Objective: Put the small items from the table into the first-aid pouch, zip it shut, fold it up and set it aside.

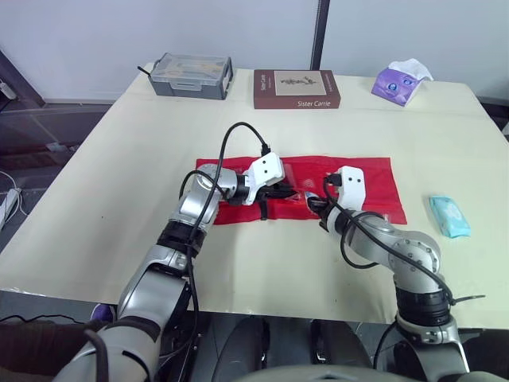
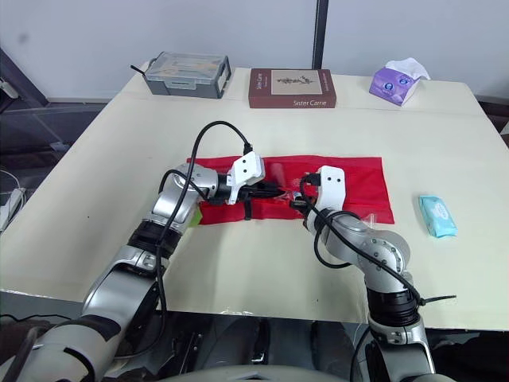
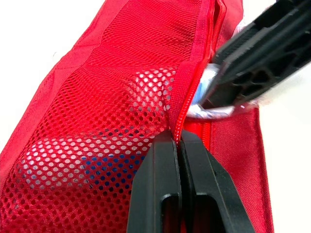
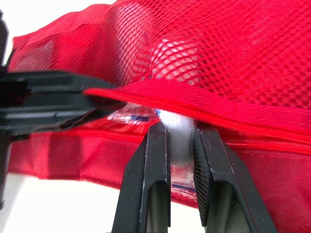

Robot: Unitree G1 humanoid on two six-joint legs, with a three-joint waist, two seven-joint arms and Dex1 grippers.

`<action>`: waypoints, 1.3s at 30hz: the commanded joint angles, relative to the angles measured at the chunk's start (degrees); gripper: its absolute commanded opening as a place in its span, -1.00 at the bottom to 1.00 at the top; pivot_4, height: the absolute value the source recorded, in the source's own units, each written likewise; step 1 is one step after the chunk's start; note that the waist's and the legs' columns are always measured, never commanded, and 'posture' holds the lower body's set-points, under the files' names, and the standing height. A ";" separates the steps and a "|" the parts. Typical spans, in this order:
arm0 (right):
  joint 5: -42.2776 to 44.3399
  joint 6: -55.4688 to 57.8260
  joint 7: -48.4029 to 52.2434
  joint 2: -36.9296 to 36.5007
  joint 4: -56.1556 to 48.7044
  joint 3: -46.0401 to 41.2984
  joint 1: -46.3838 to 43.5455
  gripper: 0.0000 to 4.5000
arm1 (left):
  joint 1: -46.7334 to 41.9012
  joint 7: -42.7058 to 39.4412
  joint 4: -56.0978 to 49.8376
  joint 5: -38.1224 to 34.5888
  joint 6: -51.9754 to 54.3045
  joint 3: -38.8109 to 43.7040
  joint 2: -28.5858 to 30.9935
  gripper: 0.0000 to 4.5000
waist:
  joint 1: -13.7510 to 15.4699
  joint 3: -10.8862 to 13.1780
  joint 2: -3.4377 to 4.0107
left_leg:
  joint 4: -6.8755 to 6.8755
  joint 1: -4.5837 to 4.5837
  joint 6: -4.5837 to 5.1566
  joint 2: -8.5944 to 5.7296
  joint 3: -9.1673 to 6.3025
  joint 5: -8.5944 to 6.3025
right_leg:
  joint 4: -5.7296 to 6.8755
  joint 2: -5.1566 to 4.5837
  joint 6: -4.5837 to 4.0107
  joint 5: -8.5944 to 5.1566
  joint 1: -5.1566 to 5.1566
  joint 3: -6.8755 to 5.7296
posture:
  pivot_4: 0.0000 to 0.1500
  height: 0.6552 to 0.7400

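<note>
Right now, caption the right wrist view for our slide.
Right gripper pinches a white packet at the red pouch opening.

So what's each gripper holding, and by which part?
Left gripper: the red pouch, by its zipper edge. Right gripper: a small white packet, by one end.

Red cloth pouch [image 1: 374, 187] with mesh pocket [image 3: 97, 121], matt cream table [image 1: 119, 159].

Both arms bend inward over the middle of the tabletop [image 1: 119, 159]: left pincer [image 3: 180, 139] pinched shut on the pouch [image 3: 121, 73] edge, right pincer [image 4: 180, 131] clamped around a white packet [image 4: 177, 121].
</note>
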 commanded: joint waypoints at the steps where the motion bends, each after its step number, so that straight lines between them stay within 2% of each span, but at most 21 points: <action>1: -4.53 -1.57 2.49 1.02 1.79 1.02 -2.51 -0.95 | -0.15 -0.84 -2.05 -0.90 -0.70 -0.65 -0.35 -1.00 | -0.03 0.00 0.00 | 0.00 0.00 0.00 0.00 0.00 0.00 | 0.00 0.00 0.00 0.00 0.00 0.00 | 1.00 1.00; 9: -16.57 -5.89 13.29 0.23 12.23 6.67 -10.06 -0.95 | 0.11 -1.44 -1.99 -0.43 -2.01 -1.50 -0.09 -1.00 | -0.19 0.01 0.02 | -0.02 0.02 0.00 0.00 0.01 0.00 | 0.02 0.03 -0.01 -0.01 -0.02 0.00 | 1.00 1.00; 14: -22.69 -7.09 20.54 -2.84 12.54 10.79 -11.48 -0.95 | 0.38 -0.97 -1.34 -0.41 -2.46 -1.27 0.44 -1.00 | -0.17 0.01 0.02 | -0.01 0.02 -0.01 0.00 0.01 0.01 | 0.03 0.03 -0.01 -0.01 -0.02 0.01 | 1.00 1.00; 15: -23.39 -6.71 22.31 -4.69 10.20 11.67 -10.61 -0.50 | 0.09 -0.79 -0.66 -0.34 -2.67 -1.06 0.60 -1.00 | -0.14 0.01 0.02 | -0.01 0.02 -0.01 0.00 0.01 0.01 | 0.03 0.03 -0.01 -0.01 -0.02 0.01 | 1.00 1.00; 16: -24.02 -6.43 23.59 -5.88 8.44 12.18 -9.90 -0.38 | -0.08 -0.69 -0.28 -0.32 -2.77 -0.91 0.70 -1.00 | -0.08 0.02 0.03 | -0.01 0.01 -0.01 0.00 0.01 0.00 | 0.02 0.03 -0.01 -0.01 -0.03 0.00 | 1.00 1.00; 19: -23.61 -4.56 27.97 -10.74 -0.69 12.37 -6.59 0.23 | -0.84 -0.82 1.66 -0.23 -3.71 -0.49 1.27 -1.00 | 0.04 0.02 0.03 | -0.01 -0.01 -0.01 0.00 0.00 0.00 | -0.02 0.01 -0.01 -0.01 -0.03 0.00 | 1.00 1.00; 21: -22.05 -2.23 32.19 -16.20 -8.69 12.48 -3.65 0.23 | -1.55 -1.08 3.54 -0.12 -4.87 -0.38 1.72 -1.00 | 0.06 0.04 0.06 | -0.01 -0.02 -0.01 -0.02 0.00 0.00 | -0.03 -0.01 0.00 -0.01 -0.02 0.00 | 1.00 1.00; 24: -22.35 -1.42 35.52 -20.31 -13.23 13.08 -1.18 0.23 | -2.48 -1.37 5.54 -0.13 -6.11 -0.50 1.93 -1.00 | -0.20 0.04 0.07 | -0.01 0.01 0.00 0.02 -0.01 0.00 | -0.04 0.03 0.00 -0.01 -0.02 0.00 | 1.00 1.00; 27: -23.69 -1.92 36.91 -20.79 -12.84 13.66 -0.13 -0.12 | -3.38 -1.73 7.09 -0.11 -7.24 -0.66 1.92 -1.00 | -0.24 0.04 0.07 | -0.02 0.04 0.00 0.06 -0.03 0.00 | 0.01 0.10 -0.01 -0.01 -0.01 -0.01 | 1.00 1.00; 28: -25.14 -2.79 37.25 -21.02 -11.94 14.55 -0.23 -0.29 | -3.69 -1.88 7.50 -0.13 -7.53 -0.73 1.87 -1.00 | -0.22 0.04 0.07 | -0.01 0.04 0.00 0.06 -0.03 0.00 | 0.01 0.10 -0.01 -0.01 -0.02 0.00 | 1.00 1.00; 30: -27.44 -3.99 37.44 -20.47 -9.86 15.88 -0.94 -0.80 | -4.05 -2.34 8.02 -0.18 -8.08 -0.83 1.94 -1.00 | -0.14 0.04 0.06 | -0.01 0.02 0.00 0.05 -0.02 0.00 | 0.00 0.09 -0.01 -0.01 -0.02 0.00 | 1.00 1.00; 31: -28.51 -4.57 37.68 -20.16 -8.87 16.65 -1.42 -0.98 | -4.15 -2.57 8.23 -0.18 -8.36 -0.86 2.01 -1.00 | -0.10 0.04 0.06 | 0.00 0.02 0.00 0.05 -0.02 0.00 | -0.01 0.08 -0.01 -0.01 -0.01 0.00 | 1.00 1.00; 39: -38.30 -13.96 38.34 -12.95 7.21 20.02 -7.30 -0.98 | -3.88 -4.62 7.54 -0.18 -9.13 -1.30 2.49 -1.00 | -0.07 0.04 0.07 | -0.01 0.01 -0.01 0.04 -0.01 0.00 | -0.01 0.09 -0.01 -0.01 -0.02 0.00 | 1.00 1.00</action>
